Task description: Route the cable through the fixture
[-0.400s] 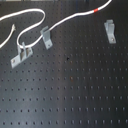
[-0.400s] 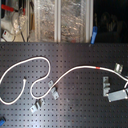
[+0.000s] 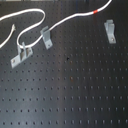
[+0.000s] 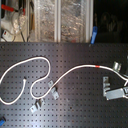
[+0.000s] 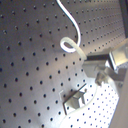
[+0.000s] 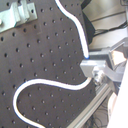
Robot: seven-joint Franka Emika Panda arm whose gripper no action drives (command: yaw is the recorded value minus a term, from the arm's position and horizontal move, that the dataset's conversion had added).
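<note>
Cable (image 4: 75,70) lies looped across the pegboard (image 3: 75,90), apparently pinched partway along its length by the gripper (image 6: 92,70), so drag it low and slowly toward the nearest clip (image 3: 109,30).

The first exterior view looks steeply down at the black pegboard (image 3: 70,95) from close by. The second exterior view sits farther back and higher, taking in part of the board with cluttered shelves (image 4: 55,20) behind. Both exterior views share the white cable (image 3: 65,20) with its red band. Both wrist views skim the board from very near.
</note>
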